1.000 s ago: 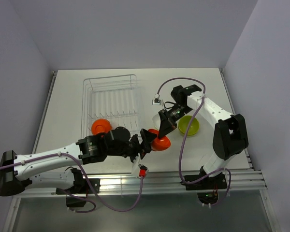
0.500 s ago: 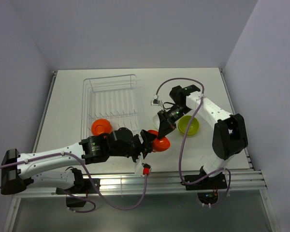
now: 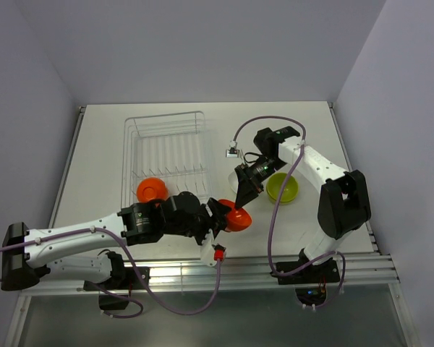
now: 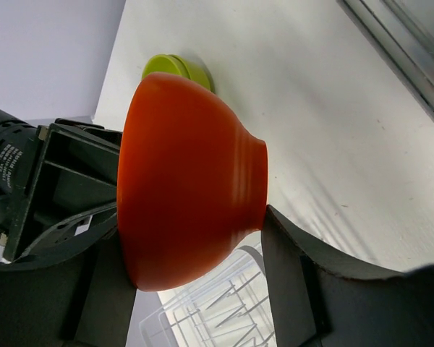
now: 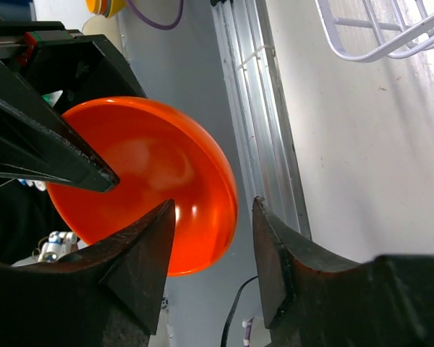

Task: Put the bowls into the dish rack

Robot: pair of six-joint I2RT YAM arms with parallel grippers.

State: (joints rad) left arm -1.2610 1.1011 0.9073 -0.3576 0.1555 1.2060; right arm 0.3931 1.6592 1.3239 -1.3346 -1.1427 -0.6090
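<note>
Orange-red, glossy and smooth, the held bowl (image 4: 192, 181) is round and tapers to a narrow flat foot. We see it on its side, pinched between the black fingers of the left claw (image 4: 195, 253). Its rim faces the right claw (image 5: 211, 217), whose angular jaws stand apart astride it. From above, it is at four o'clock of the thin-wire rack (image 3: 166, 144). A lime bowl (image 3: 283, 187) sits at its two o'clock, and another orange bowl (image 3: 151, 189) lies in the rack's seven o'clock corner.

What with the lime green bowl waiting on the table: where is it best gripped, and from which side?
Probably the rim, from straight above: the lime green bowl sits upright, mouth up, so its thin wall stands free, while the rounded outside offers no flat hold.
</note>
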